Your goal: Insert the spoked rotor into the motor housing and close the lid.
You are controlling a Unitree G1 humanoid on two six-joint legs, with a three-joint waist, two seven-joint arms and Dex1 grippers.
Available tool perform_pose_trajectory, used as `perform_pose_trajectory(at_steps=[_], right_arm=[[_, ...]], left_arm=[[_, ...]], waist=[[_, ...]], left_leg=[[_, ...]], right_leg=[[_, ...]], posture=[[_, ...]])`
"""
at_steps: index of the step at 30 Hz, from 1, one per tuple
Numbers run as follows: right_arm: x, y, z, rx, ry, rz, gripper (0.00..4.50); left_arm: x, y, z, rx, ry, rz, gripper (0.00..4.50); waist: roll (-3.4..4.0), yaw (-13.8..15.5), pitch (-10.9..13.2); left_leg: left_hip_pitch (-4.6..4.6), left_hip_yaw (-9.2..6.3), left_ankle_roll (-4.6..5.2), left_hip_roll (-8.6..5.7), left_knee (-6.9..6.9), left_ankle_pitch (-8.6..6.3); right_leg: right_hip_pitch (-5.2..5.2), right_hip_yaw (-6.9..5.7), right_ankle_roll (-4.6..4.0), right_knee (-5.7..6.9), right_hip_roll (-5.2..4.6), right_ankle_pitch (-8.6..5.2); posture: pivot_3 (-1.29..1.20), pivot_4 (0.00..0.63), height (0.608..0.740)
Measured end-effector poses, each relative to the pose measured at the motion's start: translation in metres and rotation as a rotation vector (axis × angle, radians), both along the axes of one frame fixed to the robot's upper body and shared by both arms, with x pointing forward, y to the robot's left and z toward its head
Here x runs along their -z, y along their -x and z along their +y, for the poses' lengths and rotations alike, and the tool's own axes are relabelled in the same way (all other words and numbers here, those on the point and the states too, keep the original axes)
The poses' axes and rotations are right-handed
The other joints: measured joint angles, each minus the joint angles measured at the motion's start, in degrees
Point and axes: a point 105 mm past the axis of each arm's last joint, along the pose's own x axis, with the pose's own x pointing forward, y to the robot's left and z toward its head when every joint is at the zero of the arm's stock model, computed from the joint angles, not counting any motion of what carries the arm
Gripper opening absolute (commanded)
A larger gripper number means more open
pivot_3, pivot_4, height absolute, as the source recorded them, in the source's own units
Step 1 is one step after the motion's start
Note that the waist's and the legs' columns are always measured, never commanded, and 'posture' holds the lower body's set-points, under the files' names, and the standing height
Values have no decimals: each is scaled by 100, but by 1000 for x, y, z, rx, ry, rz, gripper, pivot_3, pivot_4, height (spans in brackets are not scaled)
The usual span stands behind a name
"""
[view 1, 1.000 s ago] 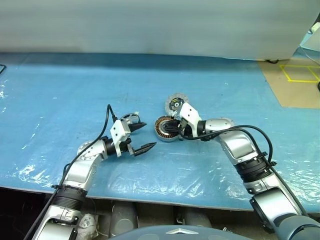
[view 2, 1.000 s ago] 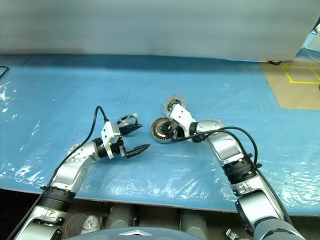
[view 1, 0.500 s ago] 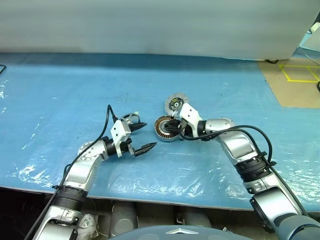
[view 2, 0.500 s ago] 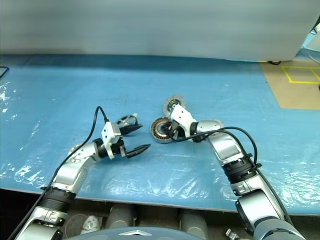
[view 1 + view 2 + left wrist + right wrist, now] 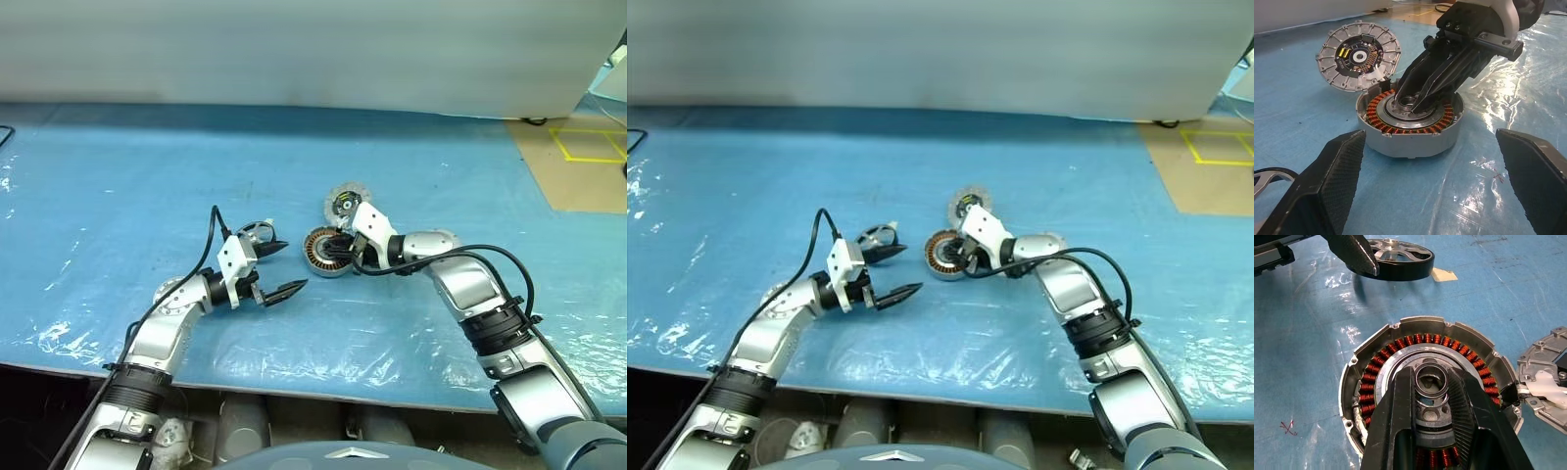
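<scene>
The motor housing is seen lying flat on the blue plastic-covered table, near mid-table, with its copper-brown ring of windings facing up. The lid is propped tilted against the housing's far rim, its dark centre with small yellow marks turned toward the left wrist camera. Any writing on those marks is too small to be read, and no brand or label can be made out on either part.

The right gripper is set down into the housing's silver hub, its two black fingers held narrow, close on either side of the small raised ring at the centre. Whether that ring is actually pinched cannot be told. The nearer part of the windings and the hub is hidden beneath these fingers in the right wrist view. The lid is cut off by the frame edge there.

The left gripper is held level just above the table, well short of the housing, with its jaws spread wide and nothing between them. The spoked rotor, a dark-rimmed wheel with silver spokes, lies flat on the table just beyond the left gripper's far finger; it is partly covered by that finger. Beside the rotor a small pale scrap is noted; what it is cannot be told.
</scene>
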Motion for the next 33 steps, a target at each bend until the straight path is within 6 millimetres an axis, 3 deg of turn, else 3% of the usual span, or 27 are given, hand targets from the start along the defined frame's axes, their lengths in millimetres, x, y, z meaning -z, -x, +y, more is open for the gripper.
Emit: perform_pose_trajectory(at_steps=[14, 20, 22, 25, 30, 33], right_arm=[[2, -2, -1, 2, 1, 5, 583], [1, -7, -6, 39, -3, -8, 2502], [-1, -10, -6, 59, -27, -3, 2502], [-5, -12, -8, 99, -110, 47, 1833], [-6, -13, -11, 113, -131, 61, 60], [-5, -13, -10, 110, -123, 58, 60]], left_arm=[[0, 1, -1, 10, 1, 1, 4500], [0, 1, -1, 11, 1, 2, 4500], [0, 1, -1, 11, 1, 2, 4500], [0, 1, -1, 11, 1, 2, 4500], [1, 1, -2, 12, 1, 4, 4500], [1, 1, -2, 13, 0, 5, 4500]], waist=[[0, -2, 0], [0, 0, 0], [0, -1, 0], [0, -2, 0], [0, -2, 0], [0, -6, 0]], left_leg=[[7, 0, 0, 0, 8, 0], [9, 0, 0, 0, 10, 0], [9, 0, 0, 1, 9, 0], [4, 0, 0, 1, 7, 0], [3, 0, 0, 2, 5, 0], [3, 0, 0, 2, 5, 0]], right_leg=[[7, 2, 0, 4, 0, 0], [11, 3, 0, 4, -1, 0], [10, 2, 0, 2, 0, 0], [6, 2, -1, 1, 0, 0], [3, 1, -1, 1, 1, 0], [3, 1, -1, 1, 1, 0]], posture=[[0, 150, 740], [0, 150, 740], [0, 150, 740], [0, 150, 740], [0, 150, 740], [0, 150, 740]])
